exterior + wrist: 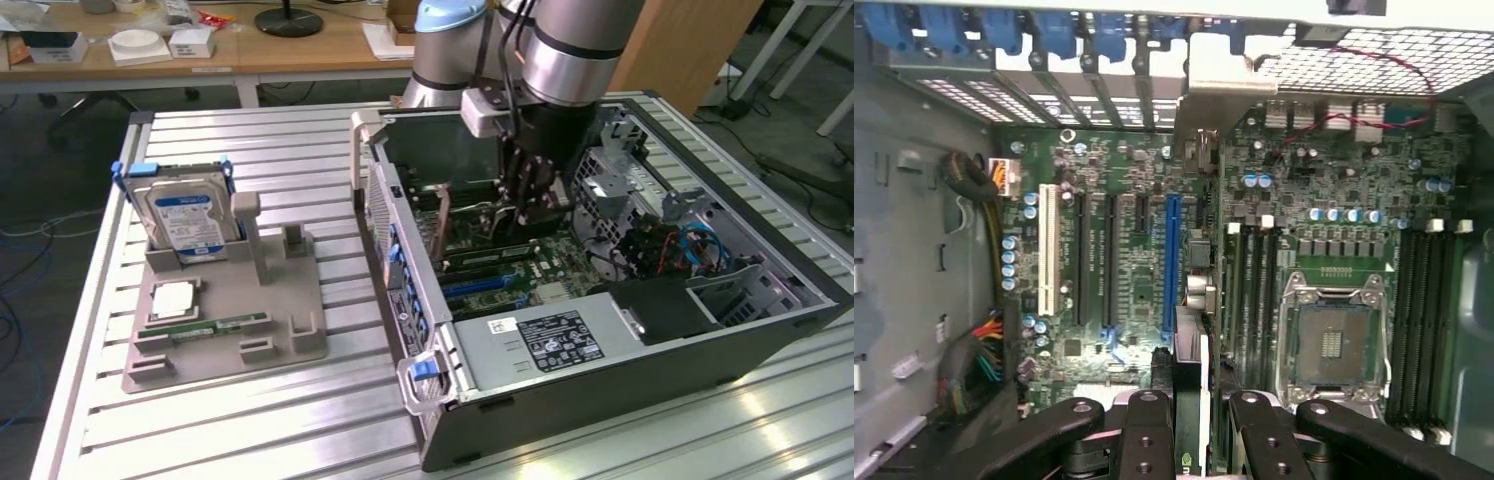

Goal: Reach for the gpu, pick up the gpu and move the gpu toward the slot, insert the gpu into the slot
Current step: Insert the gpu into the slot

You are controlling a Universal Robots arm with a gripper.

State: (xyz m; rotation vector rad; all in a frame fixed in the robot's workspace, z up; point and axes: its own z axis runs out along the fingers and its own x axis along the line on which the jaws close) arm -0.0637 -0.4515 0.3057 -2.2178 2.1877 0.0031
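Inside the open black computer case (pixel 561 385), the black gripper (pixel 1200 405) was clamped on the thin dark green-black gpu card (pixel 1189 385).
The card stood on edge between the fingers (pixel 1150 425), over the green motherboard (pixel 1124 170), just beside the long blue slot (pixel 1172 260); its long axis ran parallel to that slot, lower edge facing the board.

The motherboard (pixel 1144 160) is green with a blue slot (pixel 1171 260) and a white slot (pixel 1046 250), the gripper (pixel 1199 405) black, the gpu (pixel 1188 385) dark, the drive (pixel 187 220) label blue and white, the stand (pixel 227 335) grey.
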